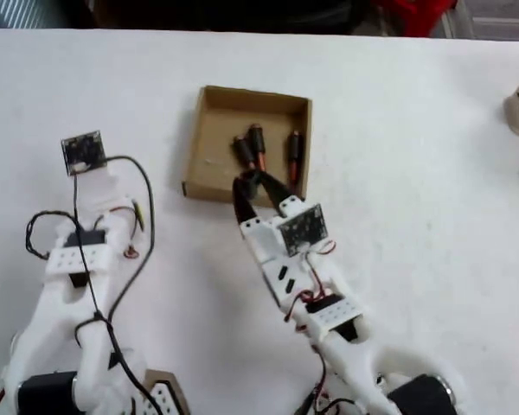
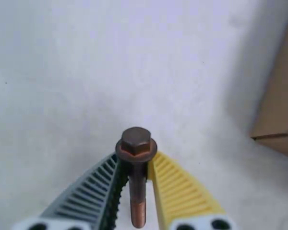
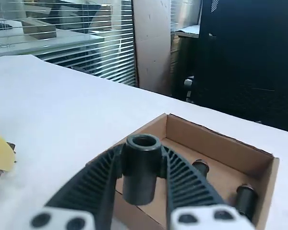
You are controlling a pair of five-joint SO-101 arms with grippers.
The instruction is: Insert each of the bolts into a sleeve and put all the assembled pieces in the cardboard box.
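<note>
Left fingers (image 2: 180, 189) clamped on a copper bolt (image 2: 136, 148), right fingers (image 3: 98, 184) gripping a black sleeve (image 3: 141, 167) at the cardboard box (image 3: 216, 146) rim

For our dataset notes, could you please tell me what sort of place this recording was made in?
Probably an office or lab room: a plain white table serves as the workbench, slatted blinds hang behind a glass wall beyond it, and what looks like a tall dark cabinet stands beside them.

My grey-and-yellow left gripper (image 2: 134, 162) pinches a copper hex bolt (image 2: 136, 143); my black right gripper (image 3: 141, 154) clamps a black tubular sleeve (image 3: 140, 184).
</note>
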